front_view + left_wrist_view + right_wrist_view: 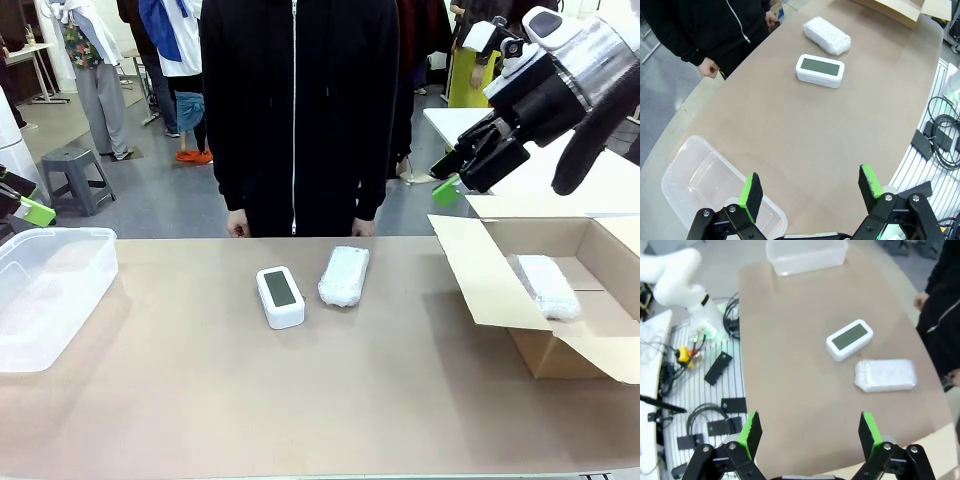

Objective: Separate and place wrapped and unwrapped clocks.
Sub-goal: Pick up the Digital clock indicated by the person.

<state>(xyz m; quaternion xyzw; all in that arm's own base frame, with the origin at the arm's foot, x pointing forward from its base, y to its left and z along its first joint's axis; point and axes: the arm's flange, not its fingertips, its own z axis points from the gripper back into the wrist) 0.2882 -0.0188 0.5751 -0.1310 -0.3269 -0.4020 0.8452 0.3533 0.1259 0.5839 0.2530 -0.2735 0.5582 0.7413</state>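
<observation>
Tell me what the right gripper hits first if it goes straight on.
Likely the bare tabletop: the open right gripper points at brown surface beside the bubble-wrapped clock, with nothing nearer in line, though depth is unclear.

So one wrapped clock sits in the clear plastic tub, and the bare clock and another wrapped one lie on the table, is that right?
Not quite: that wrapped clock lies in the cardboard box, not in the clear plastic tub, as the front view shows. The bare clock and the other wrapped clock do lie on the table.
</observation>
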